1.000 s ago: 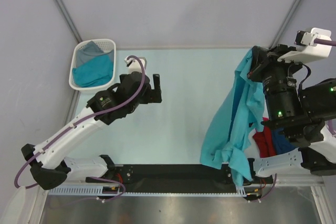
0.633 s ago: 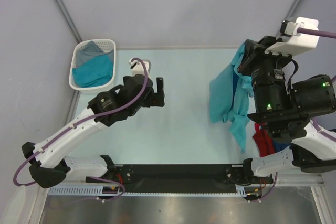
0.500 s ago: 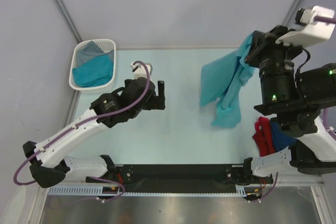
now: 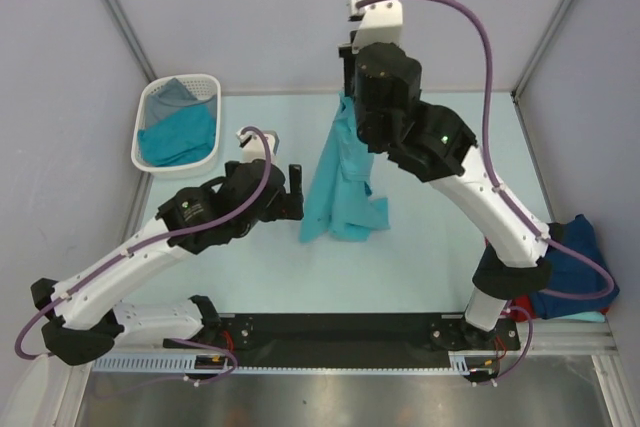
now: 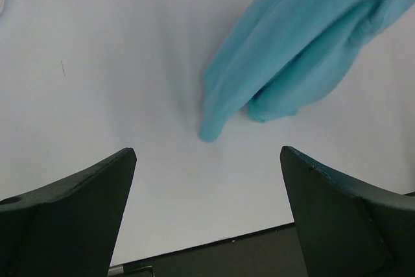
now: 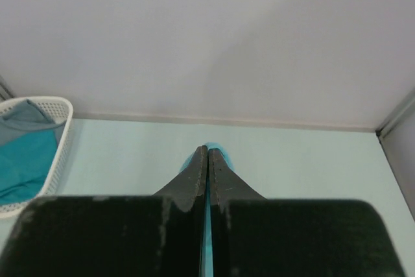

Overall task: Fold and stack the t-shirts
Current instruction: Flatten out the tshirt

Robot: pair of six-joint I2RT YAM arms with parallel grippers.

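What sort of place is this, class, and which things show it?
Probably a robot test cell for folding laundry: the right gripper holds a teal t-shirt over a pale table, with a white basket of clothes, within plain grey walls.

top ext: fixed, high behind arm bases, looks down, whole table (image 4: 400, 267) in view | L wrist: close, looks down past left gripper (image 5: 207, 152) at table + teal t-shirt (image 5: 292, 50) edge | R wrist: raised, looks fwd past right gripper (image 6: 207, 152) to back wall (image 6: 207, 30), basket (image 6: 45, 102) at left | shared: t-shirt top+L; basket top+R
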